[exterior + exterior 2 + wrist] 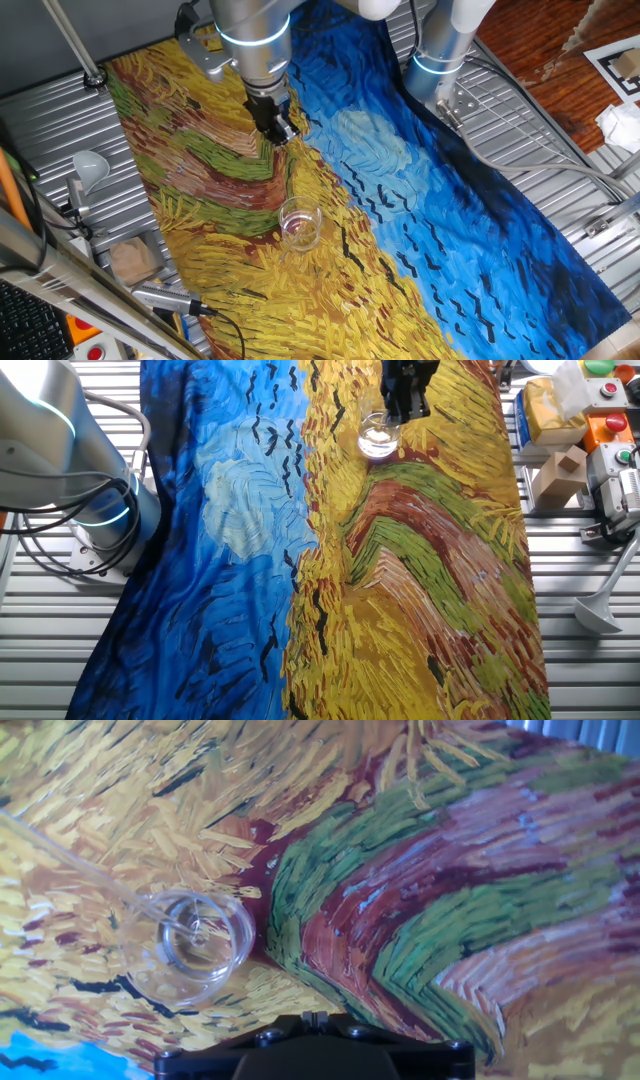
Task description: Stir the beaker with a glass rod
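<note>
The beaker is a short clear glass cylinder standing upright on the painted cloth; it also shows in the other fixed view and the hand view. The glass rod is a thin clear stick with one end inside the beaker, and it slants out to the left edge of the hand view. My gripper hangs above the cloth a little way from the beaker, next to it in the other fixed view. Its jaws are together with nothing seen between them, clear of the rod.
A white ladle lies on the metal table left of the cloth, also in the other fixed view. A small cardboard box and cables lie near it. The arm's base stands at the cloth's blue side.
</note>
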Action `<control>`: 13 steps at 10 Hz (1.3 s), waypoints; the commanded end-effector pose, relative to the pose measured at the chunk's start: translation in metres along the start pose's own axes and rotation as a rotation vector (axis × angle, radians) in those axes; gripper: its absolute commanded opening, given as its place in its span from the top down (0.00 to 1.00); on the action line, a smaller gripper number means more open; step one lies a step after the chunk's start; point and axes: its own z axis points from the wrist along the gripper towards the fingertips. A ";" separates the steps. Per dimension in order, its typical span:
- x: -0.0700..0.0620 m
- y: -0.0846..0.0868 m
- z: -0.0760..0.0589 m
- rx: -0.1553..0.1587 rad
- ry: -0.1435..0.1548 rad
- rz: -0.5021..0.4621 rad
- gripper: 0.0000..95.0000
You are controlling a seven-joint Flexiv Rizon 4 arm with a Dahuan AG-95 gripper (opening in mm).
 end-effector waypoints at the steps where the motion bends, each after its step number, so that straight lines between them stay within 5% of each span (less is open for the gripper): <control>1: 0.000 0.000 0.000 -0.002 0.014 -0.093 1.00; 13: 0.000 0.001 -0.001 -0.006 0.035 -0.067 1.00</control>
